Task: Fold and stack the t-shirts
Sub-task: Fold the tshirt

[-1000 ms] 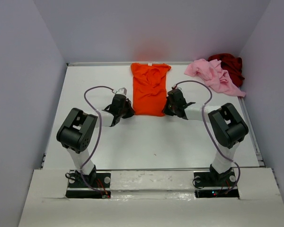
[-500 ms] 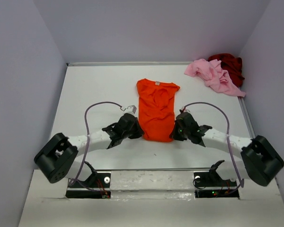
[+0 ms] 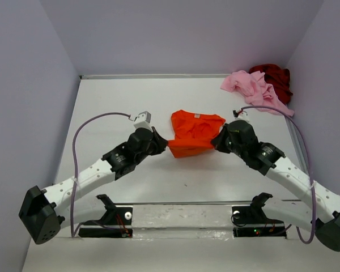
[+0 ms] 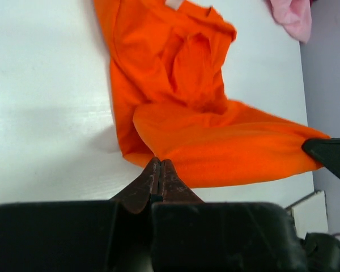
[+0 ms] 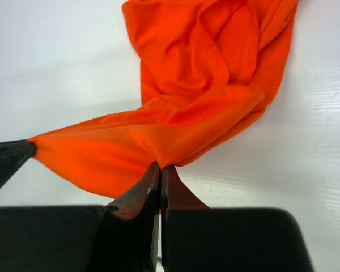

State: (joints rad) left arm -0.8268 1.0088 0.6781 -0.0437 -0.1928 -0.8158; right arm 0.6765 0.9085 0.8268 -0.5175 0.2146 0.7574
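Observation:
The bright orange t-shirt (image 3: 195, 131) lies mid-table with its bottom hem lifted and carried over the body toward the collar. My left gripper (image 3: 168, 145) is shut on the hem's left corner, and in the left wrist view the orange t-shirt (image 4: 215, 141) stretches away from the closed left gripper (image 4: 160, 163). My right gripper (image 3: 216, 141) is shut on the right corner; its own view shows the orange t-shirt (image 5: 192, 102) pinched at the right gripper (image 5: 160, 168). A light pink t-shirt (image 3: 255, 90) and a dark red t-shirt (image 3: 275, 76) lie crumpled at the back right.
Grey walls (image 3: 39, 85) enclose the white table (image 3: 113, 102) on three sides. The pink and dark red heap sits against the right wall. Both arms reach forward over the table, and a pale strip (image 3: 181, 212) runs along the near edge.
Both grippers have dragged the orange t-shirt toward the near side, then lifted its hem and carried it back over the body. The shirt now looks half as long.

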